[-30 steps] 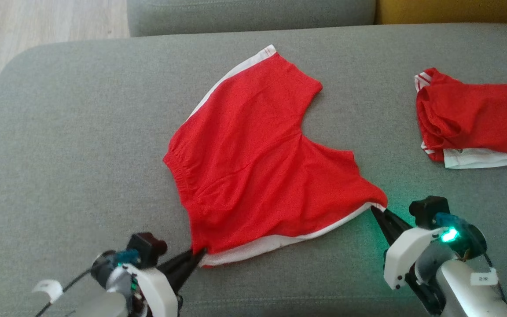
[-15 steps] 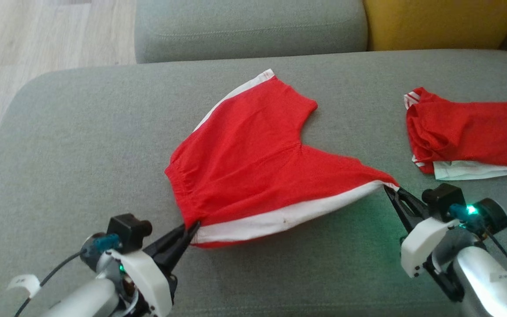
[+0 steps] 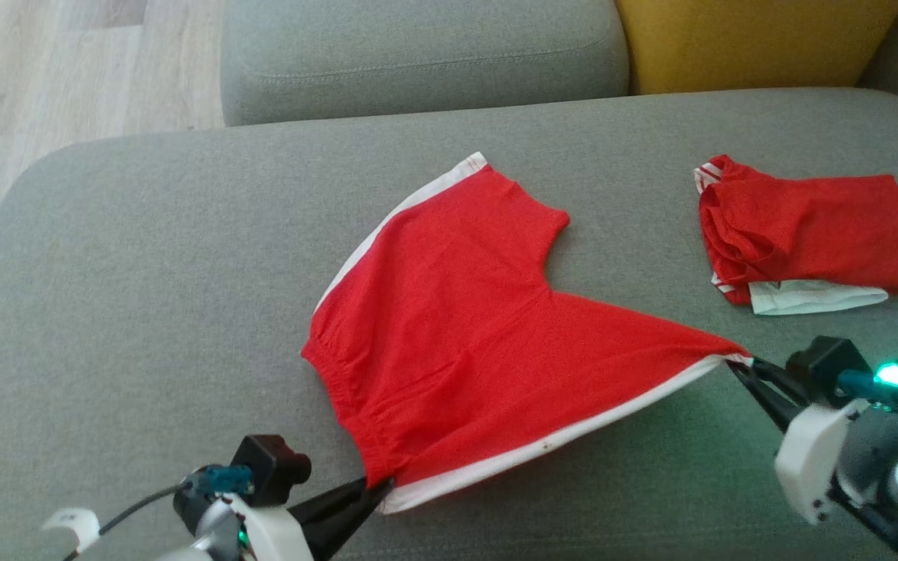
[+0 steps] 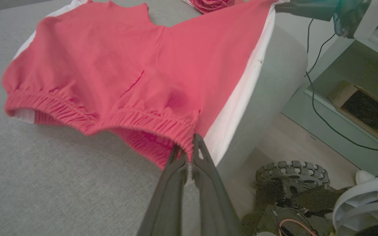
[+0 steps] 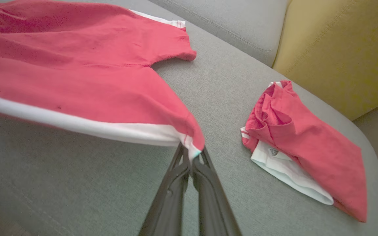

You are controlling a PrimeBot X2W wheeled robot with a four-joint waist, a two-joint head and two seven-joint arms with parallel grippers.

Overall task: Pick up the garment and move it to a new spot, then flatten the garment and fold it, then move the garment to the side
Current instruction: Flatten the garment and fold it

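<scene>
The garment (image 3: 472,327) is a pair of red shorts with white side stripes, spread over the grey sofa seat (image 3: 145,273). My left gripper (image 3: 383,488) is shut on the waistband corner at the near edge; in the left wrist view its tips (image 4: 187,150) pinch the elastic band of the shorts (image 4: 116,72). My right gripper (image 3: 737,365) is shut on the hem corner of the near leg, and in the right wrist view (image 5: 192,157) the cloth (image 5: 77,78) hangs taut off the seat. The near edge between both grippers is stretched and lifted.
A second red and white garment (image 3: 800,234) lies folded at the right of the seat, also in the right wrist view (image 5: 304,144). A grey back cushion (image 3: 418,54) and a yellow cushion (image 3: 753,39) stand behind. Wooden floor (image 3: 44,78) lies to the left.
The camera has shifted. Both grippers have pulled apart, the right one moving right, so the near edge of the shorts is stretched longer and tauter. The grips are unchanged.
</scene>
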